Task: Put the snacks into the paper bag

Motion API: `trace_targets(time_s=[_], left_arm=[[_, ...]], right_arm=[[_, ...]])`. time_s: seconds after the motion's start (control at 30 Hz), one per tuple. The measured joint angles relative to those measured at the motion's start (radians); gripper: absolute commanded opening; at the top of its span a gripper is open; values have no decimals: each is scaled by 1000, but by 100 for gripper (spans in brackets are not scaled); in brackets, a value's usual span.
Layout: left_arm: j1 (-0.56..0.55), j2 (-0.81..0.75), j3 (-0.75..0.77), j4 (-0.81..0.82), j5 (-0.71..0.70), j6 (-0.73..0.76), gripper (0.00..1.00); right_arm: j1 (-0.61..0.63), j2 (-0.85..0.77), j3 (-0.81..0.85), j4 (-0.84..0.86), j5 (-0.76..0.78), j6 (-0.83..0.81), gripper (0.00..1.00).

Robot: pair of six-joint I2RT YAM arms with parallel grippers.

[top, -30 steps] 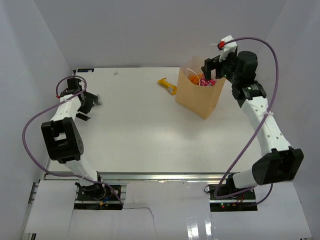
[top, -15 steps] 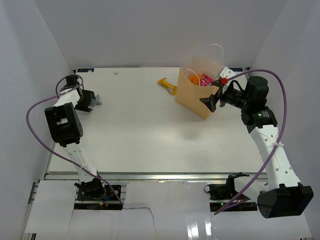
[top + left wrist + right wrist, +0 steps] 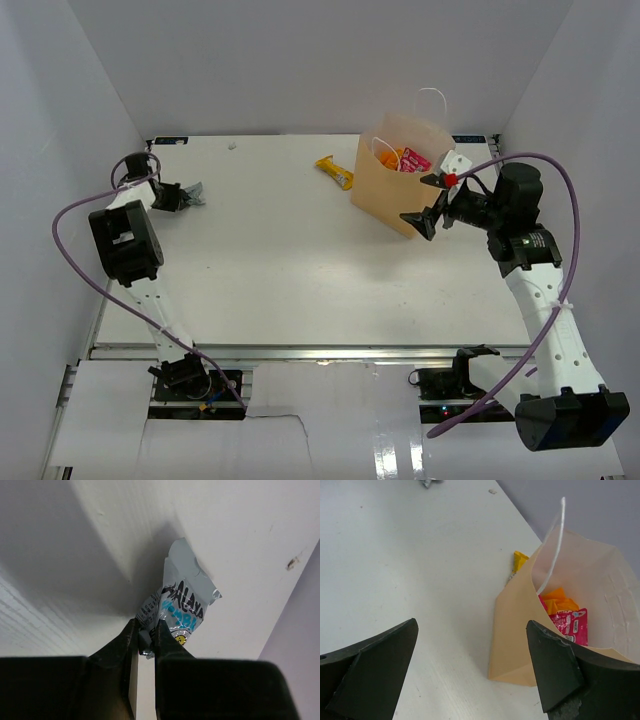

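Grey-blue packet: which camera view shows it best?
Left wrist view: the grey-blue packet is close, its print readable, one corner pinched by the left gripper. The top view shows only a tiny grey shape, and the right wrist view only a sliver at its top edge.

Grey-blue packet (image 3: 187,600): lower corner hidden between the fingers of the left gripper (image 3: 146,631), fine print too small to read; paper bag (image 3: 512,630): right side cut off by the frame edge, contents hidden below its walls save the tops of an orange packet (image 3: 559,600) and a pink packet (image 3: 572,625); yellow bar (image 3: 519,560): mostly behind the bag.
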Motion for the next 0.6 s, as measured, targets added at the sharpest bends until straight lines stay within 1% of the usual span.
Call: trace_targets(time_s=[0.1,0.17,0.2,0.27,0.37,0.43,0.47,0.6], left_arm=[[5,-32,-78,89,90,77,3],[8,-83,-174,188,209,136,3],[8,-113,-234,263,279,155,3],[5,-190,-363,403,438,178,2],[-25,-284,-488,536,639,206,2],[-75,-335,-550,591,728,218,2],[-110,-360,-578,607,769,221,2],[-311,-431,-693,665,856,212,2]], right_arm=[[-2,0,10,-73,-66,-101,95],[-2,0,26,-161,-126,-226,95],[-2,0,34,-210,-160,-299,95],[0,0,48,-323,-229,-494,95],[29,0,50,-476,-281,-755,95],[92,0,46,-524,-270,-875,94],[132,-1,39,-524,-259,-906,94],[336,-24,-65,-393,-107,-938,93]])
